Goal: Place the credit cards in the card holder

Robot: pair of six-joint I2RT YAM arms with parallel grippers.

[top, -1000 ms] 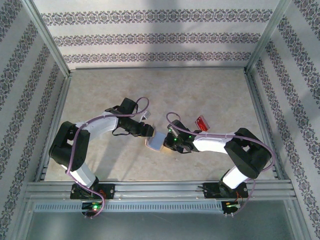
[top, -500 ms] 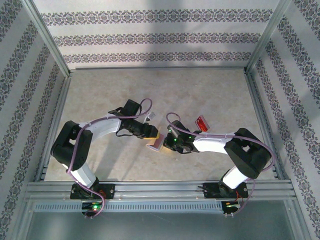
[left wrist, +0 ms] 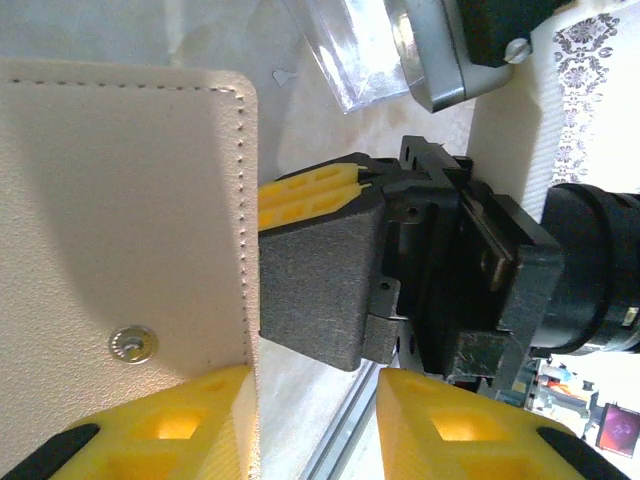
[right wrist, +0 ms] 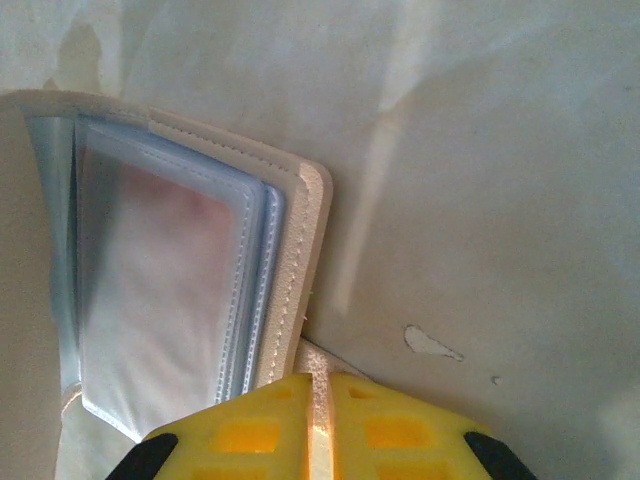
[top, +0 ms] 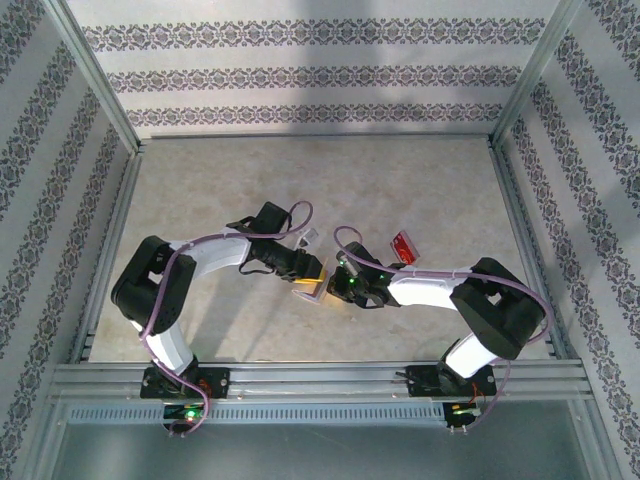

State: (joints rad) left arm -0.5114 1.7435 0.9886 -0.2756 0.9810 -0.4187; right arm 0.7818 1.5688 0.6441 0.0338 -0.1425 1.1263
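A beige, marbled table [top: 300,180] is enclosed by patterned walls [top: 300,75]. A red card [top: 403,246] is laid flat on it right of centre, toward the near side. A clear plastic piece [left wrist: 340,45] is seen beside the right gripper in the left wrist view.

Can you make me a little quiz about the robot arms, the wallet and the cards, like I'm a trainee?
1. True or false: the red card is inside the card holder.
2. Which gripper is pinching the card holder's edge? A) the left one B) the right one C) neither
3. Fill in: a small round metal ___ sits on the holder's beige cover.

Key: 1 false, it lies on the table. 2 B, the right gripper. 3 snap.
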